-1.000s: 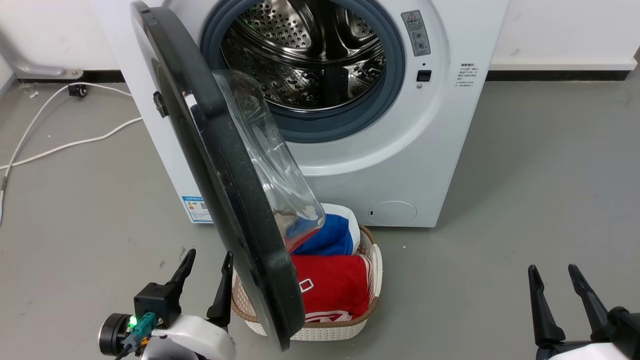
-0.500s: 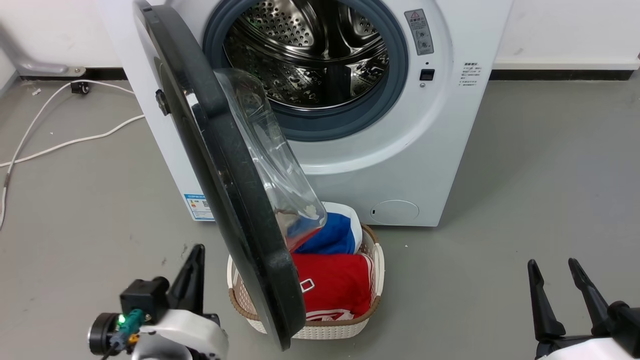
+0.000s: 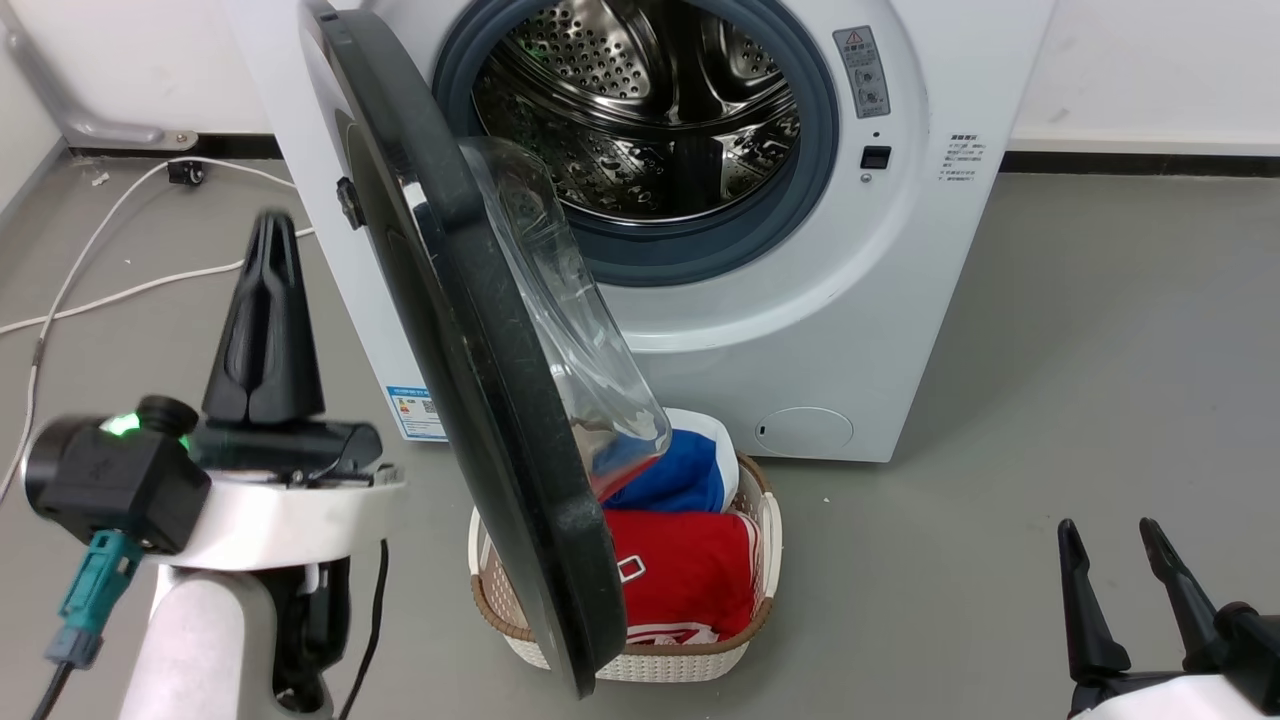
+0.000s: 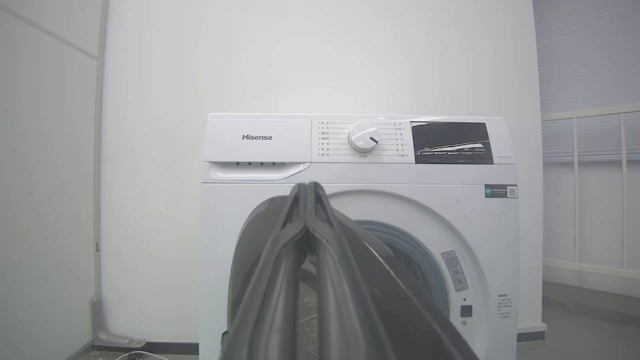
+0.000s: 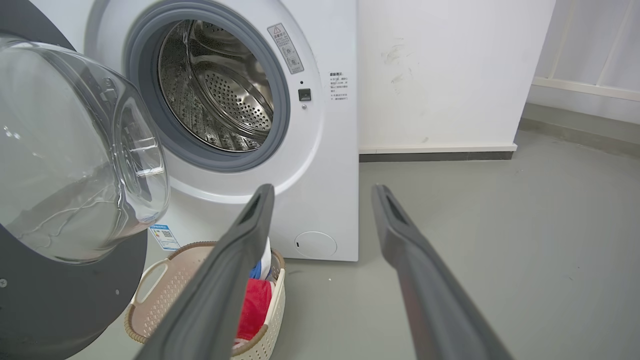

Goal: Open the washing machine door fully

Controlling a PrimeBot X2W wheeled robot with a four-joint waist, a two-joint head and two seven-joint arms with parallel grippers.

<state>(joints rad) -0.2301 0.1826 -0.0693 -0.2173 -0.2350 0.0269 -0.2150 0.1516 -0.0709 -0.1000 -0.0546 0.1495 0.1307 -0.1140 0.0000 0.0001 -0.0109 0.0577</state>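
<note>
Black and glossy, the washing machine door (image 3: 445, 300) stands partly open, swung out on its hinge side and seen almost edge-on in the head view, ahead of and to the right of the left gripper (image 3: 272, 225). Its clear glass bowl (image 3: 570, 340) bulges from the face turned away from that gripper, toward the right gripper (image 3: 1108, 528). The left gripper is raised with its two dark fingers pressed together, holding nothing, on the door's outer side; a gap shows between it and the door's rim in the head view. In the left wrist view the closed fingertips (image 4: 310, 189) point at the machine's front, with the door's dark outer face (image 4: 257, 235) just behind them, the round control dial (image 4: 363, 136) above them and the dark display panel (image 4: 450, 142) up to their right. The right gripper sits low and well apart from the door, fingers spread and empty. In the right wrist view its fingers (image 5: 235, 260) frame the white washing machine's lower right corner and the grey floor beside it; the glass bowl (image 5: 75, 150) hangs to their left, and beyond it lie the grey rubber ring (image 5: 280, 125) and steel drum (image 5: 225, 90). A white woven laundry basket (image 3: 680, 665) sits on the grey floor (image 3: 1050, 400) under the door's lower edge, between the two grippers, with a red garment (image 3: 690, 570) and a blue garment (image 3: 680, 475) inside. A white cable (image 3: 120, 290) trails over the floor left of the left gripper.
</note>
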